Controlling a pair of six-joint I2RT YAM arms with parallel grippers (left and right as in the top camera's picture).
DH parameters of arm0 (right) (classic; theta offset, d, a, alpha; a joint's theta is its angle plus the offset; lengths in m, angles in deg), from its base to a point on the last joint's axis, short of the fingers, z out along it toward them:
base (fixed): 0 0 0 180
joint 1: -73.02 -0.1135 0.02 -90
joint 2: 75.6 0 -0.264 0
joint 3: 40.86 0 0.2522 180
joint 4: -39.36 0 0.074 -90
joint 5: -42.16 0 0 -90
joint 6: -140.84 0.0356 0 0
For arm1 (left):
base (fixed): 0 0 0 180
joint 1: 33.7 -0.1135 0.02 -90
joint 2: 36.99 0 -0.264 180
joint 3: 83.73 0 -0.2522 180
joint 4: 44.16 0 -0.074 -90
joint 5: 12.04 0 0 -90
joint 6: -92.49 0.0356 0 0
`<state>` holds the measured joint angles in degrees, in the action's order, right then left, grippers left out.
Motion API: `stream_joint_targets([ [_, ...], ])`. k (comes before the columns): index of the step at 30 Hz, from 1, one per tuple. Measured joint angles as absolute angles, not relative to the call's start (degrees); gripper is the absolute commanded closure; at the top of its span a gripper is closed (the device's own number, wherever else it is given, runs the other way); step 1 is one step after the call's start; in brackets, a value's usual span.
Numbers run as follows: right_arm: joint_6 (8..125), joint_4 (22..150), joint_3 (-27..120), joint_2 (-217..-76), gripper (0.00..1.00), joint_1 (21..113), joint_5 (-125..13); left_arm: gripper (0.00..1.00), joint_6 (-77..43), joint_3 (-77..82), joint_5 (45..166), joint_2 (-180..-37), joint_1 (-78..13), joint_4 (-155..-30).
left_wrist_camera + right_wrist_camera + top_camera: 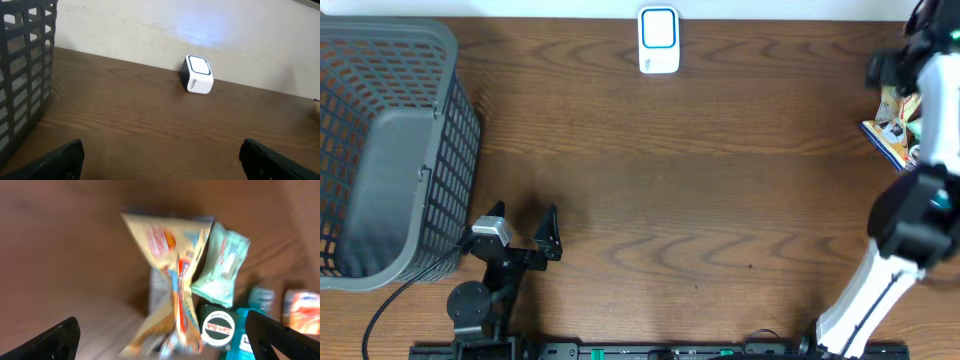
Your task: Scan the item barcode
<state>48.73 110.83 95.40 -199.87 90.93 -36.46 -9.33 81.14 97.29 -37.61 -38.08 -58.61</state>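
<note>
1. Two grippers, both spread wide: the left gripper [525, 218] holds nothing at the near left of the table [720, 180], beside the basket [390, 60].
2. The right gripper [162, 340] hovers over the packets [172, 280], fingers clear of them; this view is blurred.
3. The packets lie at the far right edge.
4. The scanner [659, 40] stands far centre, well apart.

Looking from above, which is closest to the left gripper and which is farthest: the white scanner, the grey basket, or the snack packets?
From the left gripper:
1. grey basket, right beside it on the left.
2. white scanner, middle of the table's far edge.
3. snack packets, far right edge.
</note>
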Motion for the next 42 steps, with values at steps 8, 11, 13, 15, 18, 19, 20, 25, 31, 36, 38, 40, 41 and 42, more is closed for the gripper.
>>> stream_joint_targets([
  [8,52.5,112.9,96.4,-170.2,0.01,90.4,-47.1,0.02,-9.3,81.1,97.3,-37.6,-38.1,-58.6],
  [11,53.0,113.3,96.7,-162.4,0.01,90.4,-48.4,0.02,-9.3,81.1,97.3,-37.6,-38.1,-58.6],
  [13,53.2,113.4,96.6,-158.4,0.01,90.4,-48.8,0.02,-9.3,81.1,97.3,-37.6,-38.1,-58.6],
  [15,53.3,113.6,96.6,-155.6,0.01,90.4,-49.2,0.02,-9.3,81.1,97.3,-37.6,-38.1,-58.6],
  [18,53.4,113.6,96.6,-151.2,0.01,90.4,-49.5,0.02,-9.3,81.1,97.3,-37.6,-38.1,-58.6],
  [19,53.4,113.7,96.6,-150.3,0.01,90.4,-49.6,0.02,-9.3,81.1,97.3,-37.6,-38.1,-58.6],
  [20,53.4,113.7,96.6,-148.8,0.01,90.4,-49.6,0.02,-9.3,81.1,97.3,-37.6,-38.1,-58.6],
  [25,53.4,118.4,96.5,-141.8,0.01,90.4,-49.6,0.02,-9.3,81.1,97.3,-37.6,-38.1,-58.6],
  [31,53.4,124.3,96.6,-136.0,0.01,90.2,-50.3,0.02,-9.3,81.1,97.3,-37.6,-38.1,-58.6],
  [36,53.4,122.7,93.6,-135.0,0.01,88.2,-53.5,0.02,-9.3,81.1,97.3,-37.6,-38.1,-58.6],
  [38,53.4,118.1,88.8,-133.1,0.01,86.7,-54.3,0.02,-9.3,81.1,97.3,-37.6,-38.1,-58.6],
  [40,53.4,111.1,82.0,-129.6,0.01,84.7,-54.8,0.02,-9.3,81.1,97.3,-37.6,-38.1,-58.6],
  [41,53.4,107.3,77.6,-127.1,0.01,83.7,-55.0,0.02,-9.3,81.1,97.3,-37.6,-38.1,-58.6],
  [42,53.4,103.6,72.9,-124.5,0.01,83.0,-55.2,0.02,-9.3,81.1,97.3,-37.6,-38.1,-58.6],
])
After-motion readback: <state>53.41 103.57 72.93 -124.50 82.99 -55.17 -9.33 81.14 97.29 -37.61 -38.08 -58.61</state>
